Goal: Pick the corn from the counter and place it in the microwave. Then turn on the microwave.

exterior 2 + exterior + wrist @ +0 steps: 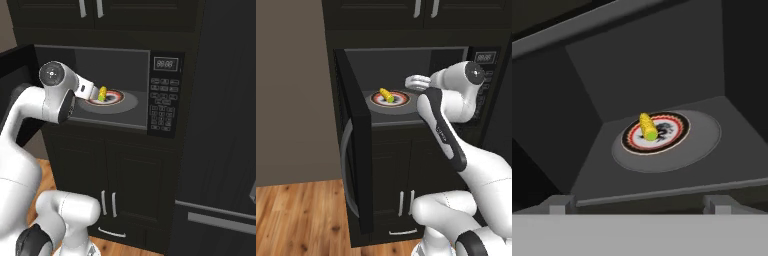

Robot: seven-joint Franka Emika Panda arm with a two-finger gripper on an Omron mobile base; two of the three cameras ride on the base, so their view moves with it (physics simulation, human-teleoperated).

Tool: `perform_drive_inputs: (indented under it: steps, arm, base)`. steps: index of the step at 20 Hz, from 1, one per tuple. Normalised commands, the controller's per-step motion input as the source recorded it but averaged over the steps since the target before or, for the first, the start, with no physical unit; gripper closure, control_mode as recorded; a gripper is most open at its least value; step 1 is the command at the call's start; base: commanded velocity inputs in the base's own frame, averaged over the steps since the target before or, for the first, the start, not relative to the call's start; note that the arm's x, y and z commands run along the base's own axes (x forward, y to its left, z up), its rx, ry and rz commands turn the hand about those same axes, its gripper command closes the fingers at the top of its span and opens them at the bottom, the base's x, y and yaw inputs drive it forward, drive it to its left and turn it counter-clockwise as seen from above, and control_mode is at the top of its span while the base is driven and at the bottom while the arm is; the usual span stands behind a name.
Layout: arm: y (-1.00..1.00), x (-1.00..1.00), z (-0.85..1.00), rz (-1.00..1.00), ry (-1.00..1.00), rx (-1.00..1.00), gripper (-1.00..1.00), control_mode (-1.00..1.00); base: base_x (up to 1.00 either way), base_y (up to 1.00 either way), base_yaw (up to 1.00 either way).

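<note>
The microwave [164,100] stands with its door [353,145] swung wide open to the left. The corn [386,94] [102,93] [647,126] lies on the red-ringed turntable plate [404,100] [673,128] inside the cavity, green end toward the opening. My gripper [410,83] [639,205] is open and holds nothing. It hovers at the cavity's mouth, a short way in front of the corn and apart from it. In the hand view its fingertips [559,203] stand wide apart at the bottom. The counter is out of view.
The keypad and display [484,57] sit right of the cavity. Black cabinet doors with silver handles [406,202] are below and more cabinets are above. A tall dark panel [225,150] rises on the right. Wood floor [296,215] and a beige wall lie left.
</note>
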Motion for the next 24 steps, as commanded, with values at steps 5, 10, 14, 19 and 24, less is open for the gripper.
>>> perform_drive_inputs:
  steps: [5, 10, 14, 19, 24]
  arm:
    - [-0.02, -0.48, 0.2, -0.04, 0.02, 0.08, -1.0, -1.0]
    - [-0.01, -0.48, 0.18, -0.01, 0.03, 0.1, -1.0, -1.0]
    - [0.0, -0.46, 0.14, 0.0, 0.04, 0.09, -1.0, -1.0]
    - [0.0, -0.48, 0.13, -0.03, 0.07, 0.08, -1.0, -1.0]
    - [0.0, -0.42, 0.13, -0.07, 0.15, 0.07, -1.0, -1.0]
  base:
    - [0.0, 0.0, 0.0]
    - [0.0, 0.0, 0.0]
    - [0.0, 0.0, 0.0]
    - [0.0, 0.0, 0.0]
    - [0.0, 0.0, 0.0]
